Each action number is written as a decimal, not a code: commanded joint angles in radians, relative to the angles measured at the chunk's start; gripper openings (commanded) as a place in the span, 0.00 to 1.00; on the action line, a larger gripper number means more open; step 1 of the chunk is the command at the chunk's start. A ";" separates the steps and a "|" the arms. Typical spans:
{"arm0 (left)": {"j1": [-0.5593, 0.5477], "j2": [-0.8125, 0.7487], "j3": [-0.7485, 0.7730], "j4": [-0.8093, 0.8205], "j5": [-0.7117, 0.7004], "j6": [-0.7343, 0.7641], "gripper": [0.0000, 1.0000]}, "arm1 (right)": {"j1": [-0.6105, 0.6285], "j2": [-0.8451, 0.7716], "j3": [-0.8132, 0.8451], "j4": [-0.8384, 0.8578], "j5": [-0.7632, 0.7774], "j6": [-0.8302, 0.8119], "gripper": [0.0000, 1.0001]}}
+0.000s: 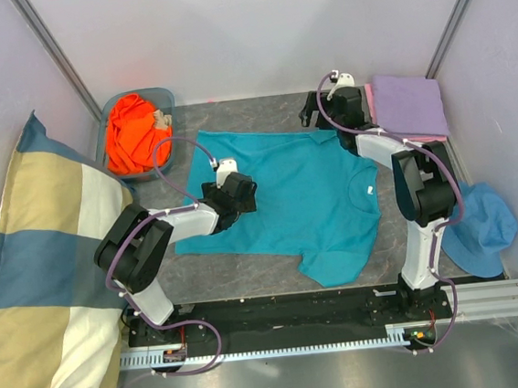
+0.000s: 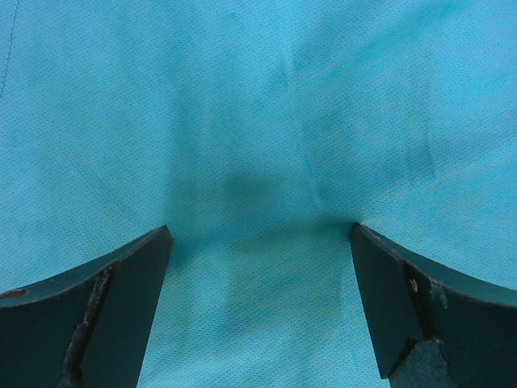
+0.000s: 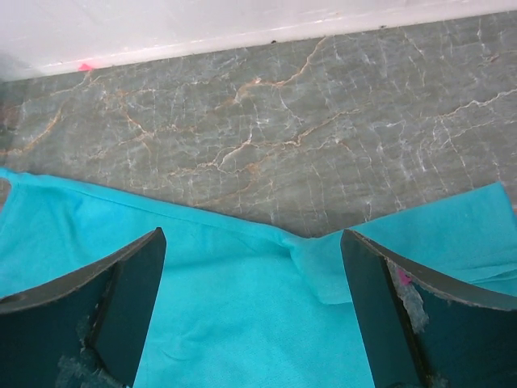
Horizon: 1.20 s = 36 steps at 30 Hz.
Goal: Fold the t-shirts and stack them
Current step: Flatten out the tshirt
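The teal t-shirt lies spread flat on the marbled table. The left gripper sits low over the shirt's left part, jaws spread wide and empty. The right gripper, equally spread and empty, hangs over its far edge. Beyond its far-left corner the orange t-shirt fills a bin, and off its far-right corner the folded lavender t-shirt rests on the pink t-shirt.

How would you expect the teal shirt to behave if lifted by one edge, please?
The teal shirt would likely droop limply: it lies flat with soft creases. Being thin cloth, it is probably light. Pushed, it would likely bunch rather than slide on the table.
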 commanded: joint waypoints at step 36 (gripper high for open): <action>-0.009 0.020 -0.034 -0.076 0.001 -0.042 1.00 | -0.020 0.207 0.190 -0.348 0.120 0.107 0.98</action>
